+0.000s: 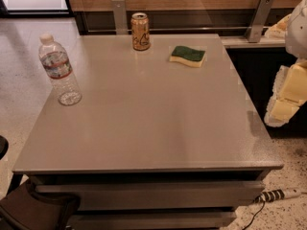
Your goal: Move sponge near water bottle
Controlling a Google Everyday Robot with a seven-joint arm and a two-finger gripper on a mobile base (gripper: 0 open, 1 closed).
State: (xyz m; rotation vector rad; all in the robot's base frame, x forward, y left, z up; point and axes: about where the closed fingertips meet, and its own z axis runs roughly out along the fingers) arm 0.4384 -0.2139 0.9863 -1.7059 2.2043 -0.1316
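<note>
A: Where's sponge (187, 56)?
B: Flat on table (153, 123), approx 1 o'clock, rt of can (140, 31). Water bottle (59, 71) upright at 10, well apart.
A: Gripper (286, 97)?
B: Off table's edge at 3 o'clock, well apart from sponge. Fingers apart.

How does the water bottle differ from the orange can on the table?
The water bottle is taller, clear plastic with a white cap; the can is shorter, opaque orange-gold. The bottle stands by the table's left edge; the can at the far edge. Both stand upright. The gripper hangs beyond the table's right side, touching neither.
</note>
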